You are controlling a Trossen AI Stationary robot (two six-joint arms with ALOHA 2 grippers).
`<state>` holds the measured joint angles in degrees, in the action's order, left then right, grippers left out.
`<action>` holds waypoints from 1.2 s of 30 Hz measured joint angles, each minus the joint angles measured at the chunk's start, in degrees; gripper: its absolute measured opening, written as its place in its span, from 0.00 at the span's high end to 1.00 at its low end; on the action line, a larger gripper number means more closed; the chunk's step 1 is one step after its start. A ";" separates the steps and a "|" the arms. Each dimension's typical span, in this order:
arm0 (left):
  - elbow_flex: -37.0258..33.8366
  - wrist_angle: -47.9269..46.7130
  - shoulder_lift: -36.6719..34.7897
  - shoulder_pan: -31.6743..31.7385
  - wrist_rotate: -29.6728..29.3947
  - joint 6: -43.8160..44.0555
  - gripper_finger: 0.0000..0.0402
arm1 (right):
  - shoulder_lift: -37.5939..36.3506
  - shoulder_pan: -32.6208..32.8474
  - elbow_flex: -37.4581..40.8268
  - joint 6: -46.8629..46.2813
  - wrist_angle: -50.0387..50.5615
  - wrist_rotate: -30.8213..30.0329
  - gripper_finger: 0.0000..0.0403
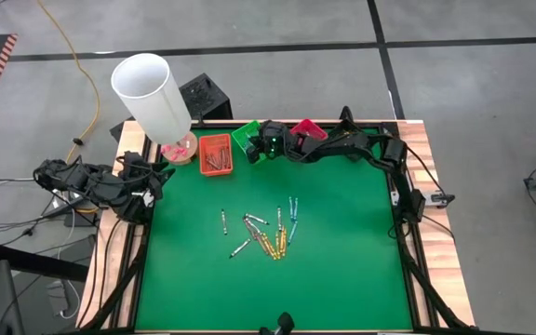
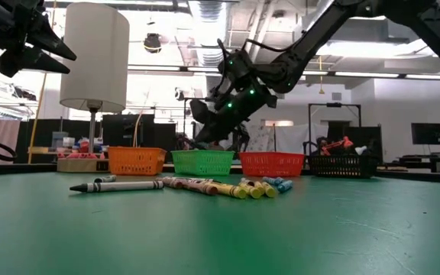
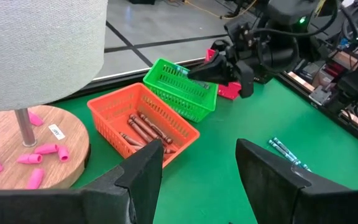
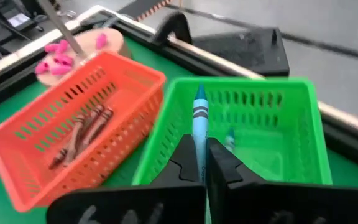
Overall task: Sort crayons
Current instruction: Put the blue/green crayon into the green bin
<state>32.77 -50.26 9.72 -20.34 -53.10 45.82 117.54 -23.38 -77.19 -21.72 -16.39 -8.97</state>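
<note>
High view first: my right gripper [image 1: 270,142] is over the green tray [image 1: 247,138] at the table's far edge, the left gripper [image 1: 143,194] waits at the left edge, and the loose crayons [image 1: 266,233] lie mid-table. Low view shows the right gripper [image 2: 218,130] poised just above that green tray [image 2: 202,161]. Left wrist view: my left fingers [image 3: 145,167] stand apart, empty, facing the orange tray [image 3: 143,124]. Right wrist view: the fingers are clamped on a blue-green crayon [image 4: 199,121] pointing into the green tray [image 4: 241,134]. I judge this the drop-off; next I must open and let it fall inside.
</note>
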 joint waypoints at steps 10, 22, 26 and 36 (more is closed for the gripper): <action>0.00 0.00 0.00 0.02 -0.04 0.98 0.52 | 0.02 -0.17 0.02 -3.43 0.34 -0.04 0.97; 0.00 0.00 0.00 0.00 0.00 0.98 0.52 | 0.00 -0.17 -0.88 -3.95 1.16 -0.20 0.85; 0.00 0.00 0.00 0.02 0.07 0.98 0.52 | -0.01 -0.19 -0.88 -3.95 1.35 -0.18 0.85; 0.00 0.00 0.00 0.02 0.37 1.46 0.52 | -5.56 1.46 -0.88 -1.76 5.98 4.15 0.85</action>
<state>32.77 -50.26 9.72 -20.32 -52.73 47.29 111.98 -21.92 -78.06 -23.49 -10.41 -4.82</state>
